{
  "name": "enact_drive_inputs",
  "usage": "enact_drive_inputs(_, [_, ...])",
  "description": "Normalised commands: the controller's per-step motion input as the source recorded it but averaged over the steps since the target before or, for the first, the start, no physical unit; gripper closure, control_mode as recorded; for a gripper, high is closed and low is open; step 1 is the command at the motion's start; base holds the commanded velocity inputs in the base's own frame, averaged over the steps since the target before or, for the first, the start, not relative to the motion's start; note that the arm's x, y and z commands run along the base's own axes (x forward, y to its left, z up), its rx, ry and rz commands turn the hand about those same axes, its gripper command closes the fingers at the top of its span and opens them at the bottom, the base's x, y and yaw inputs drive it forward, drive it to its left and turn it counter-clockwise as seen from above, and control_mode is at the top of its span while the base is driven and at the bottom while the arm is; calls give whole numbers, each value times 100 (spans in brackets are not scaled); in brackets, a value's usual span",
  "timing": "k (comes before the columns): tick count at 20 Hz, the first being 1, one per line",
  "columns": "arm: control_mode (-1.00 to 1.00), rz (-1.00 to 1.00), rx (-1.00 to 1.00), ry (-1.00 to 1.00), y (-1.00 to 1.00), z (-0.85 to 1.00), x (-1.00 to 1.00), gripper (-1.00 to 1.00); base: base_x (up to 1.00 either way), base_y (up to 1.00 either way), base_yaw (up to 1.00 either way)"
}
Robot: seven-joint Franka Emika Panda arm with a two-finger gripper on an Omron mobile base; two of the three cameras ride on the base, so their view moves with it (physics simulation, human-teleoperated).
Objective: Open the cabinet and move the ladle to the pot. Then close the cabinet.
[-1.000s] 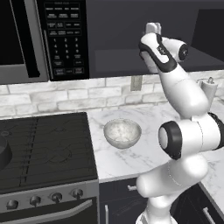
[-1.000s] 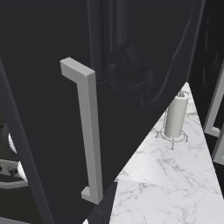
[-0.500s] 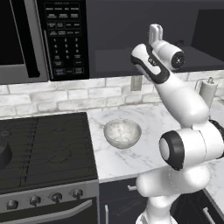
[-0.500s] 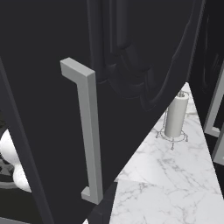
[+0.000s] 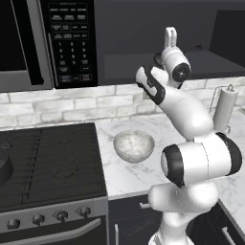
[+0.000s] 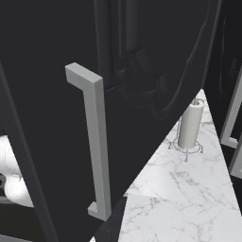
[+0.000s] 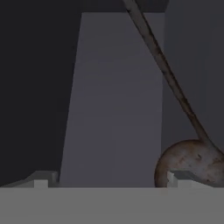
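The cabinet [image 5: 143, 28] stands open, its ornate door [image 6: 156, 56] swung out close to the right base camera, with the silver bar handle [image 6: 97, 142] facing it. In the hand view the ladle [image 7: 192, 162] rests inside, its brown round cup at the lower right and its thin handle slanting up to the top. My gripper [image 7: 109, 180] is open just in front of it, the right fingertip [image 7: 177, 178] level with the cup and nothing between the fingers. The arm's wrist [image 5: 170, 40] reaches up to the dark shelf [image 5: 210, 60]. The pot [image 5: 4, 167] shows at the stove's left edge.
A pale speckled bowl [image 5: 134, 145] sits on the marble counter [image 5: 129, 174] beside the stove [image 5: 48, 162]. The black microwave [image 5: 48, 40] hangs left of the cabinet. A paper towel roll [image 5: 224, 107] stands at the back right, also seen as the roll [image 6: 190, 124] past the door.
The arm has turned its upper joints and bent back, its forearm and wrist now lower and further left in the left base view. The door and the bowl have not moved.
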Motion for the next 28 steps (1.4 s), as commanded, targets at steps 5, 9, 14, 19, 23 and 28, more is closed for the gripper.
enact_drive_inputs(5, [-100, -28, 2, 0, 10, 1, -5, -100, 0, 0, 0])
enact_drive_inputs(9, [-100, -21, 8, 5, 0, 20, -34, -100, 0, 0, 0])
enact_drive_inputs(14, [-100, -14, 16, 17, 0, 57, -60, -100, 0, 0, 0])
enact_drive_inputs(19, [-100, -8, 21, 17, 4, 59, -65, -100, 0, 0, 0])
enact_drive_inputs(23, [-100, -5, 20, 13, 0, 27, -57, -100, 0, 0, 0])
enact_drive_inputs(28, [-100, -2, 15, 6, -8, 0, -69, -100, 0, 0, 0])
